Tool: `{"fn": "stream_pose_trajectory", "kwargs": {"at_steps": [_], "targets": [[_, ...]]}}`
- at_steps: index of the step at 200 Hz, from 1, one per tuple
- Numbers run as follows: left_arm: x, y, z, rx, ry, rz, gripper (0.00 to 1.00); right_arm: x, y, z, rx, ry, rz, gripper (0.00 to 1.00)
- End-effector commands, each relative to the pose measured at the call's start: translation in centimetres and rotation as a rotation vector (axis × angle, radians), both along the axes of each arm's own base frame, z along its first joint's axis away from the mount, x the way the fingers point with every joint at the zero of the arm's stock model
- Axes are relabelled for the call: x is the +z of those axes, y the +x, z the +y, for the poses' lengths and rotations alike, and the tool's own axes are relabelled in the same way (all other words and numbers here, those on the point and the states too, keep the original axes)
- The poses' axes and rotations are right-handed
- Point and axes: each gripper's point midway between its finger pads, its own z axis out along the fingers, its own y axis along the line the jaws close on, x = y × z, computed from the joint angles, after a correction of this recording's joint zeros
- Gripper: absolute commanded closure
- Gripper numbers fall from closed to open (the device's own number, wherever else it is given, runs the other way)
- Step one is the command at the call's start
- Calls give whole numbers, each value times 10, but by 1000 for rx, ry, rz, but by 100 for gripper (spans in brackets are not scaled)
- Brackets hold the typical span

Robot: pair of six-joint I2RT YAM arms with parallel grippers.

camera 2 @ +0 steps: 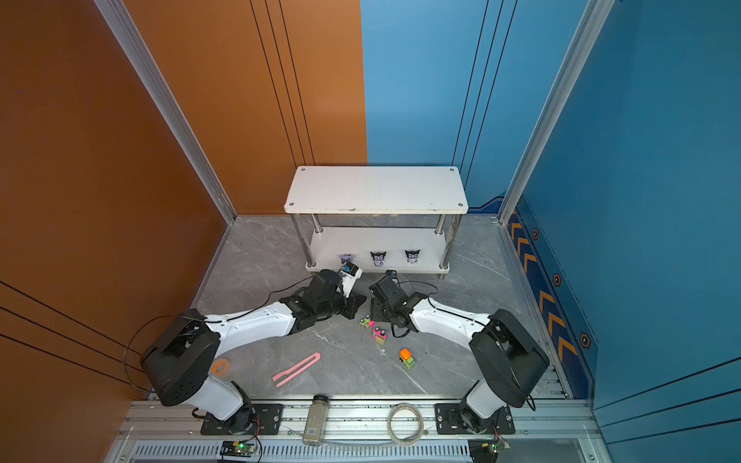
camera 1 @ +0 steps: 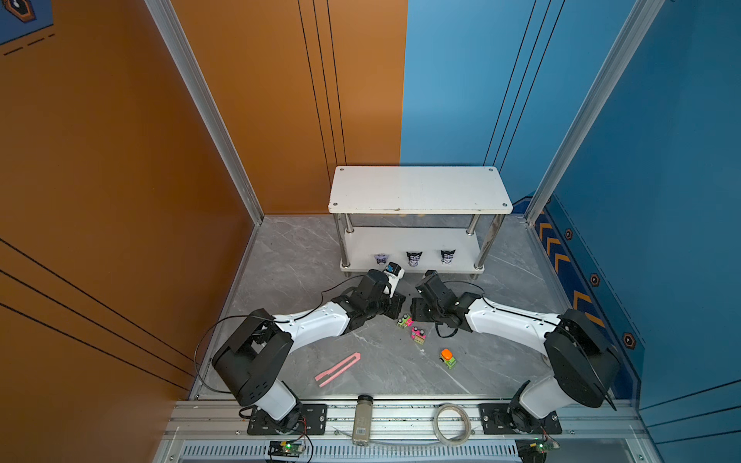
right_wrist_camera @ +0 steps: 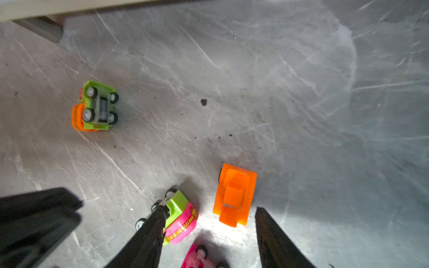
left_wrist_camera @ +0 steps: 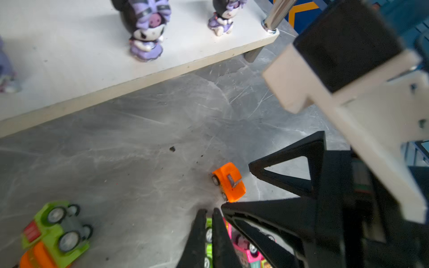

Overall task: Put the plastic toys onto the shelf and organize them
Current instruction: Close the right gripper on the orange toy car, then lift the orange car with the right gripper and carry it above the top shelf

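Orange plastic is what I have between the fingers of the right gripper (right_wrist_camera: 210, 208). The small orange car (right_wrist_camera: 235, 195) stands on its wheels on the grey marble-look floor (right_wrist_camera: 301, 92), and the jaws are spread to both sides of it, not closed on it. One finger (right_wrist_camera: 151, 232) seems to touch the green and pink car (right_wrist_camera: 180, 215), which lies tipped on its side just beside the orange one. I judge this crowding is why the jaws come in so wide. The left gripper (left_wrist_camera: 209, 210) hangs close by with its fingers pressed nearly together and nothing between them, so I think it is only standing by.

The three purple figurines (camera 1: 414, 257) stand in a row near the front edge of the lower board of the white shelf (camera 1: 419, 188). This leaves the depth behind them and the bare top board for the cars.

Both top views show the two wrists almost meeting in the middle, so room there is tight, and lifting straight up first seems safer to me. The chrome leg (camera 1: 489, 240) at the front corner narrows the entrance to the lower board. A green and orange car (right_wrist_camera: 96, 106) lies wheels-up, well apart from the others, and a pink car (right_wrist_camera: 199, 255) is near the tipped one.
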Motion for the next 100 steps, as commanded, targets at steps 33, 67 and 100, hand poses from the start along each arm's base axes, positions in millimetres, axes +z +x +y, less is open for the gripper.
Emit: {"fn": "stream_pose_trajectory", "kwargs": {"at_steps": [33,67,100], "targets": [[12,1,35,68,-28,-33,88,-25,9,-8,-105,-96,33,41],[10,0,42,74,-40,-30,86,-27,10,-10,-115,-121,26,60],[8,0,43,71,-50,-19,85,-18,8,-16,-86,-176,23,77]]}}
